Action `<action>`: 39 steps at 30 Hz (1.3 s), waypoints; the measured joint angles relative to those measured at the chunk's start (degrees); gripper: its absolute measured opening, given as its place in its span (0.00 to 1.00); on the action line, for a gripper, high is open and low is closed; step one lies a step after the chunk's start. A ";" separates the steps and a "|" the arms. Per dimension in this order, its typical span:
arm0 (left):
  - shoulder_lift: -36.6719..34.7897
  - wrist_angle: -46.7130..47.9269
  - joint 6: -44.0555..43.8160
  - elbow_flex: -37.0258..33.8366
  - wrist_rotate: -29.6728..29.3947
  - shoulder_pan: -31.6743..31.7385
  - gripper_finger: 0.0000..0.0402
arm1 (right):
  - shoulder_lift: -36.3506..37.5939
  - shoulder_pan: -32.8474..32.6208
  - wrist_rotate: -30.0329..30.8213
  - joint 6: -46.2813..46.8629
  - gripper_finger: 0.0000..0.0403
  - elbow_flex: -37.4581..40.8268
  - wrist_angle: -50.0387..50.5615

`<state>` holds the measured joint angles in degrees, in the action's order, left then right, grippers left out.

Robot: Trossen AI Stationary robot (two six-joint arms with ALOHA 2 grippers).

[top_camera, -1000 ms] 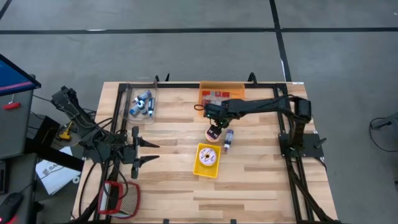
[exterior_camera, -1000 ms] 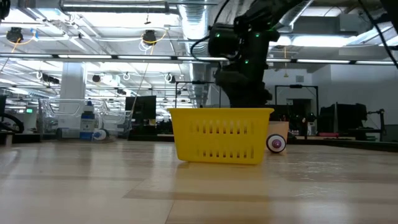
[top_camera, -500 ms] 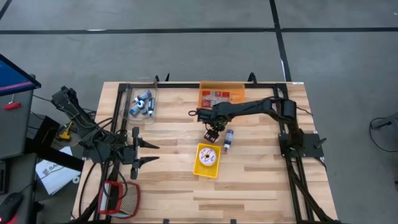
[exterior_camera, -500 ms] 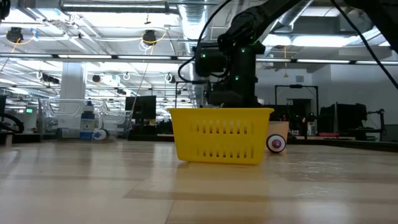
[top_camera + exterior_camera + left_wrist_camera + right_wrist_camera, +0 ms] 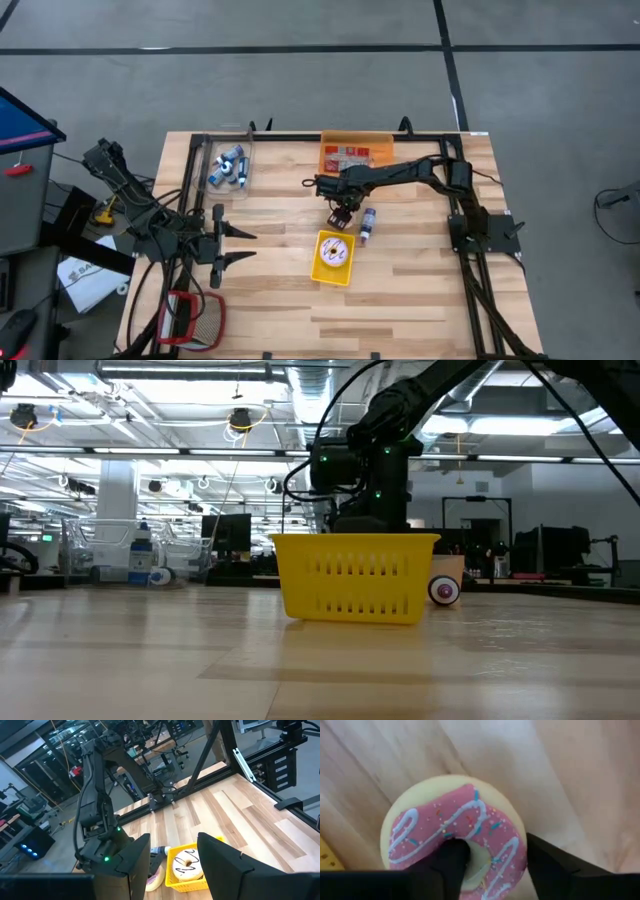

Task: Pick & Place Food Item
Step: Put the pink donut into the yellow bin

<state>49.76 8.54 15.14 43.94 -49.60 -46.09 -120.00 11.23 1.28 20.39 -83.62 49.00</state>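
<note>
A pink-iced donut (image 5: 455,825) lies flat on the wooden table just beyond the yellow basket (image 5: 333,258). The basket holds a white-iced donut (image 5: 187,865). My right gripper (image 5: 495,865) points down over the pink donut. It is open, with one finger in the donut's hole and the other outside its rim. In the low view the right gripper (image 5: 370,520) stands behind the basket (image 5: 355,585), which hides the pink donut. My left gripper (image 5: 228,248) waits open at the table's left side, above the table. My right gripper comes at the pink donut from above, pointing down. One finger (image 5: 451,862) stands in the hole and the other (image 5: 550,865) just outside the iced ring (image 5: 512,852). Whether either finger touches the ring, I cannot tell. The donut lies flat on the table.
A small bottle (image 5: 367,225) lies on the table right of the donut. An orange tray (image 5: 355,152) sits at the far edge. A clear bin of blue items (image 5: 228,167) is at the far left. A red-rimmed mesh basket is at the near left corner.
My right gripper has come down onto the pink donut. It now covers the donut in the high view. The donut and the basket have stayed in place.
</note>
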 joint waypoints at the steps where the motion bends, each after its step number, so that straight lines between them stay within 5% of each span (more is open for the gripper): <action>1: 0.00 0.00 -0.02 0.00 -0.01 0.00 0.39 | 0.23 0.24 -0.02 -0.28 0.43 0.09 -0.58; 11: 0.00 0.02 -0.15 0.00 0.00 0.00 0.39 | 8.50 0.75 0.22 -1.49 0.19 0.11 -1.30; 20: 0.00 0.02 -0.54 0.00 0.00 0.00 0.39 | 17.57 -10.91 -1.52 7.00 0.18 0.01 0.24; 27: 0.00 -0.23 -0.52 0.00 -0.01 0.00 0.39 | 17.57 -20.19 -0.71 13.27 0.18 0.01 -2.81; 39: 0.02 -1.06 1.11 0.00 -0.01 0.00 0.39 | 11.71 -24.37 1.54 16.94 0.18 -1.77 -6.46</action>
<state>49.78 7.47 16.25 43.94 -49.60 -46.09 -108.30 -13.14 2.82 37.33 -85.39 42.54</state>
